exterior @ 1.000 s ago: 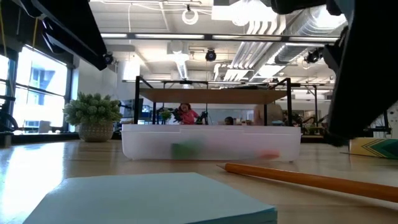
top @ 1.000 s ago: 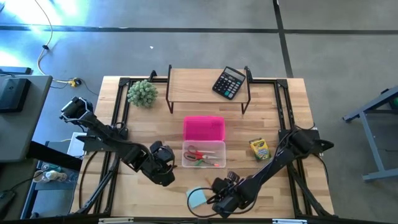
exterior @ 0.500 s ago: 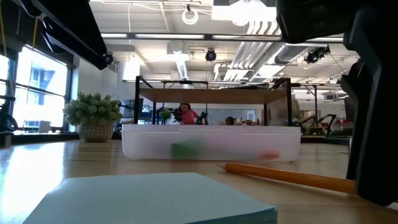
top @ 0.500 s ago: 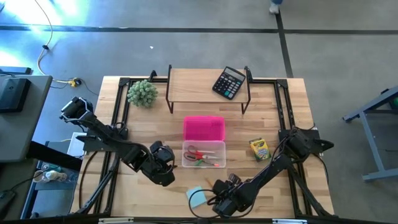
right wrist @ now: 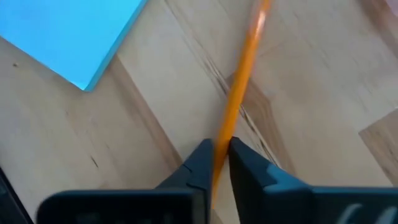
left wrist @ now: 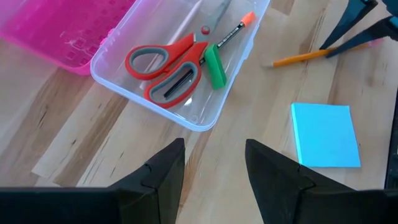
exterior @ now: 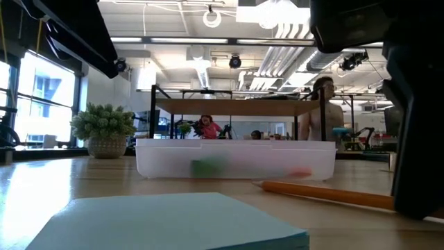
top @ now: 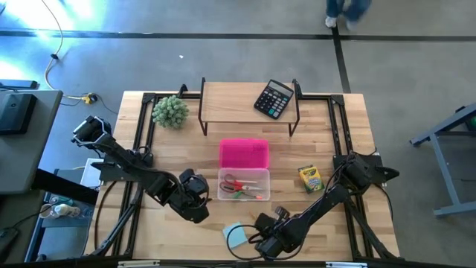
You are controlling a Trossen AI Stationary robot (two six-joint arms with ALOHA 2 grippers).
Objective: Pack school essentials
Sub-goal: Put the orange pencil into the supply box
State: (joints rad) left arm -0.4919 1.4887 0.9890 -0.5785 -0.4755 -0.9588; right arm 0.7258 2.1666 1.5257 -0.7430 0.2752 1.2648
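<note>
An orange pencil (right wrist: pixel 244 68) lies on the wood near the table's near edge, beside a light-blue note pad (top: pixel 236 236). My right gripper (right wrist: pixel 221 157) is shut on it. A clear bin (top: pixel 243 185) holds red-handled scissors (left wrist: pixel 165 67), a green eraser piece (left wrist: pixel 214 66) and an orange-tipped pencil (left wrist: pixel 234 32). My left gripper (left wrist: pixel 214 171) hangs open to the left of the bin, touching nothing. The yellow-green crayon box (top: pixel 310 179) lies flat to the right of the bin. My right gripper pinches the orange pencil between its two fingers, near the middle. The fingers come down from above, one on each side of the shaft. The pencil runs about level away from the fingers, low over the table; whether its tip touches the wood, I cannot tell.
A pink lid (top: pixel 243 154) lies behind the bin. A wooden shelf (top: pixel 238 97) at the far edge carries a black calculator (top: pixel 273 99); a green ball-shaped plant (top: pixel 170 111) stands to its left. Bare wood shows between the note pad and the bin. A person walks beyond the table.
My right gripper has come down onto the pencil at the near edge. The pencil's tip has shifted a little along the table toward the right. The left arm has kept still.
</note>
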